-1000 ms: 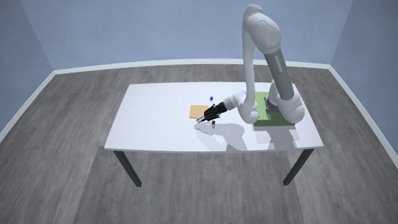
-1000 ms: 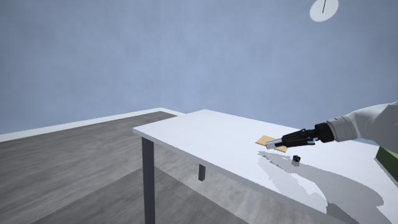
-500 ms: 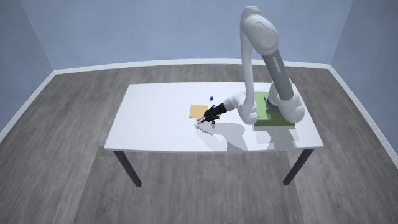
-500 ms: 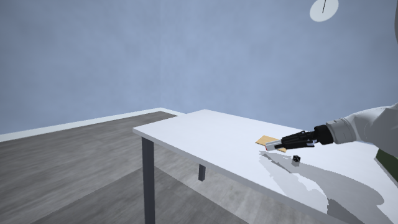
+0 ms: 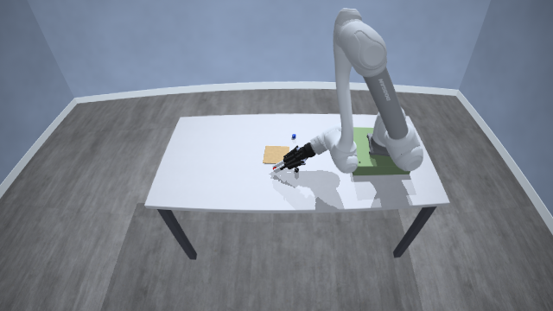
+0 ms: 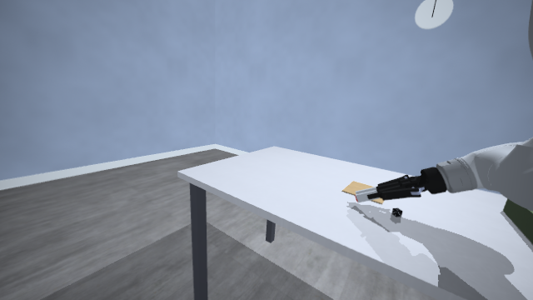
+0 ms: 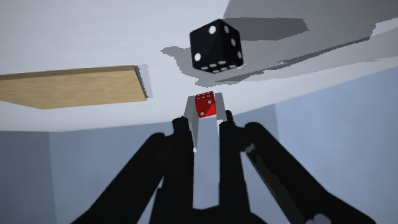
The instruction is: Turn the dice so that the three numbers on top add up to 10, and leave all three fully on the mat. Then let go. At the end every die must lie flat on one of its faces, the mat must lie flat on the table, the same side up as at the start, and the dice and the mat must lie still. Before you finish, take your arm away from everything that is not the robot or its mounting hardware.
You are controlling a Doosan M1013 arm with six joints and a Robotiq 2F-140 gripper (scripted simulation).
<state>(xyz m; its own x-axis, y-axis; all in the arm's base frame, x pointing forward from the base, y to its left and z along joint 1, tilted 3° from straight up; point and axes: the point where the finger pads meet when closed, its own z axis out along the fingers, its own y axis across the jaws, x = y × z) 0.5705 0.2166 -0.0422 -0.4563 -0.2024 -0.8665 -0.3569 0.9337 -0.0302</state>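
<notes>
The desk (image 5: 207,173) (image 6: 258,183) (image 7: 30,120) is extending beneath the claw (image 5: 277,168) (image 6: 361,195) (image 7: 205,107), supporting the mat (image 5: 276,154) (image 6: 354,187) (image 7: 90,87) beside it. The claw is grasping the red die (image 5: 274,168) (image 6: 356,199) (image 7: 205,105), its low tilt probably serving to turn a face upward. The black die (image 5: 296,170) (image 6: 396,212) (image 7: 216,46) and blue die (image 5: 294,136) are waiting off the mat.

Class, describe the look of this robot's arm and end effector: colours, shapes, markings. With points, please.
The arm (image 5: 345,86) (image 6: 495,167) is pale grey, with rounded joints and one darker tube lettered DOOSAN. The end effector (image 5: 276,169) (image 6: 357,196) (image 7: 206,106) is black, with slim linkages and light grey fingertips.
</notes>
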